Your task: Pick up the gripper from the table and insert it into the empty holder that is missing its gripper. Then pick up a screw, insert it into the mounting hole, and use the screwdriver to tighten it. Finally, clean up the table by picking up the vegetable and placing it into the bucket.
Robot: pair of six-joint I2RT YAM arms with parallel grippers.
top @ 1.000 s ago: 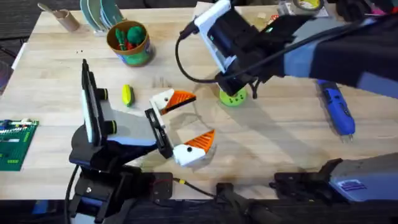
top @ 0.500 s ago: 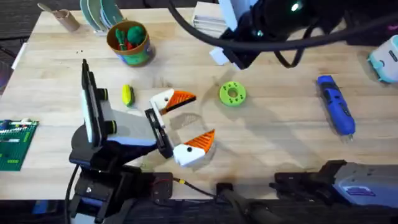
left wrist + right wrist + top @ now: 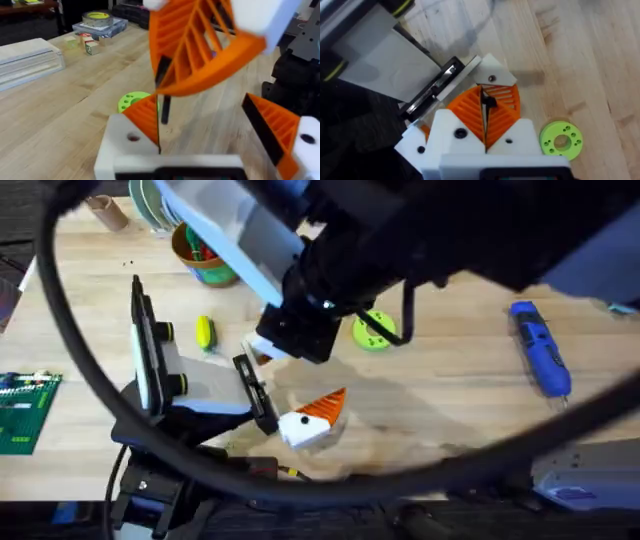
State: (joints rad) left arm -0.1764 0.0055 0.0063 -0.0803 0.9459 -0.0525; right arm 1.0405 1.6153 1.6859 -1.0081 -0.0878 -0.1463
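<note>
Your right claw [image 3: 484, 107] is closed, its two orange ribbed pads pressed together on a thin black screw [image 3: 490, 102]. In the left wrist view the screw [image 3: 163, 107] hangs upright from those pads, just above the holder. Whether its tip touches anything cannot be told.

Your left claw [image 3: 200, 107] is open, its two white fingers standing well apart with the tips of your right claw between them. The holder [image 3: 120, 150] is the white block on one of those fingers. The gripper fin [image 3: 144, 116] sits in it, orange and ribbed. The mounting hole in the holder is just beside the fin and has nothing in it. The screw is near the hole but not in it.

From overhead, your right arm reaches across the middle of the worktop [image 3: 450, 410] as a large dark shape.

- The vegetable [image 3: 204, 332] lies on the left half, apart from both claws and outside the bucket.
- The bucket [image 3: 200, 258] stands toward the far left corner, partly covered by the right arm.
- The screwdriver [image 3: 540, 360] lies flat near the right edge, with neither claw touching it.
- A green disc [image 3: 375, 330] rests near the middle, just beside the right arm.
- A green board [image 3: 22, 412] lies at the left edge.
</note>
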